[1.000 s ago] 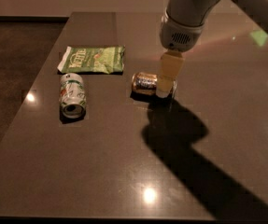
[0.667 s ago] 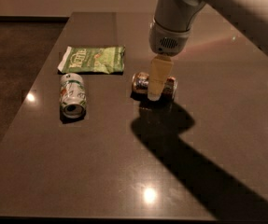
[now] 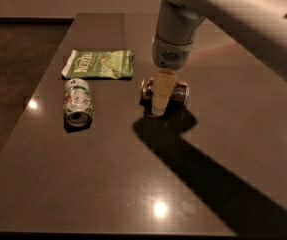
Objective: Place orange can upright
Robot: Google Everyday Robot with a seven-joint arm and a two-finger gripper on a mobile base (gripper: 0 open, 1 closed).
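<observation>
1. Grey-brown and glossy, the table (image 3: 83, 184) carries everything; the orange can (image 3: 180, 93) lies on it a little beyond the middle of its top.
2. Pale grey, the robot arm (image 3: 243, 14) comes in from the upper right, high over the orange can, and ends in a round wrist housing (image 3: 175, 39) directly above it.
3. A broad black shadow (image 3: 208, 174) of the arm starts at the near side of the orange can and runs off toward the lower right corner.
4. A green-and-white snack bag (image 3: 99, 64) lies flat, to the left of the orange can and slightly farther back, apart from it.
5. A green-and-white can (image 3: 78, 102) lies on its side well to the left of the orange can, its open silver end facing the near edge.
6. The orange can itself is on its side, not upright, its length running left to right, with a silver end showing on the right.
7. The gripper (image 3: 160, 104) hangs straight down from the wrist, its pale lower end covering the middle of the orange can. I cannot tell whether it is clamped on the can or apart.
8. Two small bright light spots sit on the tabletop, one (image 3: 159, 209) nearer than the orange can, one (image 3: 33, 104) far to its left.
</observation>
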